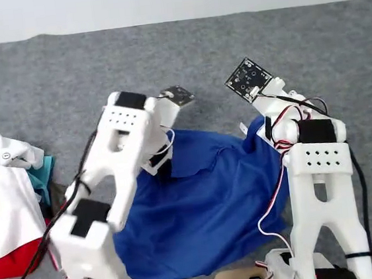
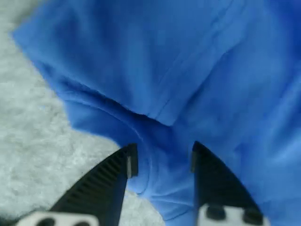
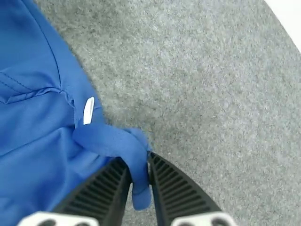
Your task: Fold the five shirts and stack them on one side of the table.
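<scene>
Where it lies between the two arms, the blue shirt (image 1: 206,204) is the item in hand. It is crumpled and not yet folded, spread mid-scene on the grey worktop (image 1: 309,40). Its far edge is at the claws and its body runs near, towards the arm bases.

- Far-right corner: bunched into a rope, with a white tag (image 3: 88,110) just beside it. The right claw (image 3: 139,172) has it pinched, its jaws closed down to the thickness of the cloth.
- Far-left edge: a fold of the shirt sits between the fingers of the left claw (image 2: 163,155). The jaws are well apart, straddling the cloth and not gripping it. Bare worktop lies just left of the fold.
- Governing relation: the shirt's far edge runs left to right from one claw to the other, and the rest of the shirt lies on the near side of both.
- Judgement: the left claw needs to close on its fold before that edge can be carried level. With only the right corner held, a pull would likely drag the shirt askew.
- Other stock: a pile (image 1: 6,198) of loose shirts, white over teal and red, lies at the worktop's left edge. It is beside the left arm and well apart from the right claw.
</scene>
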